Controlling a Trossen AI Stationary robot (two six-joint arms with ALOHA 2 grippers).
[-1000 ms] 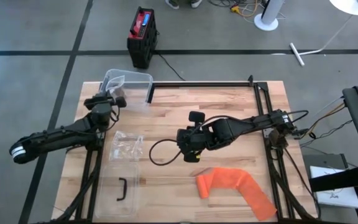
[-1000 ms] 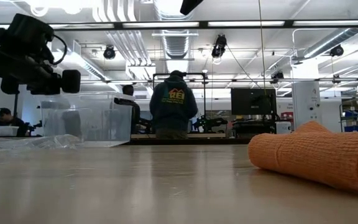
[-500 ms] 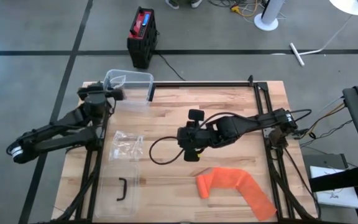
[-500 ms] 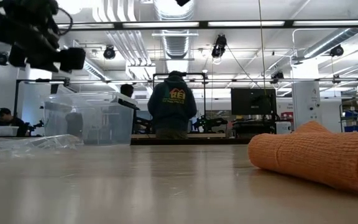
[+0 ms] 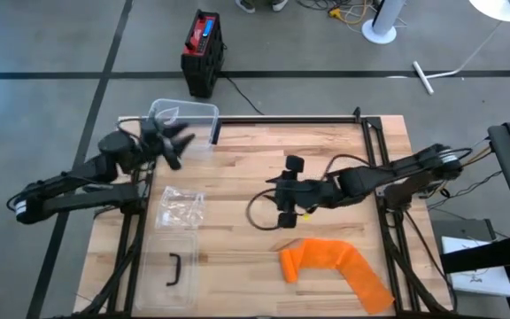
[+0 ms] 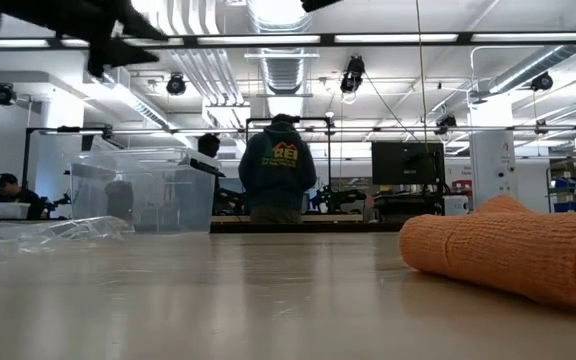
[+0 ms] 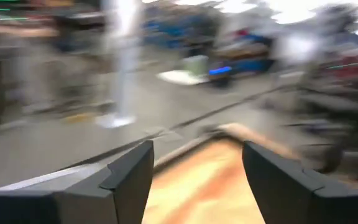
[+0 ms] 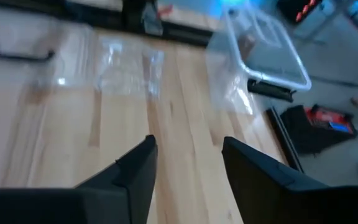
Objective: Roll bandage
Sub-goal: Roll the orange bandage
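On table (image 5: 237, 159): orange bandage (image 5: 335, 268) long axis diagonal, untouched.

bandage (image 5: 335, 267): orange, part-rolled, flat on table
roll end: twd table centre
loose tail: runs diagonal to near right corner

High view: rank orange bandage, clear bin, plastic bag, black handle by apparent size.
1. orange bandage, largest
2. clear bin and plastic bag: roughly similar in size and the bin is partly hidden by the left arm, so no ranking
3. black handle, smallest
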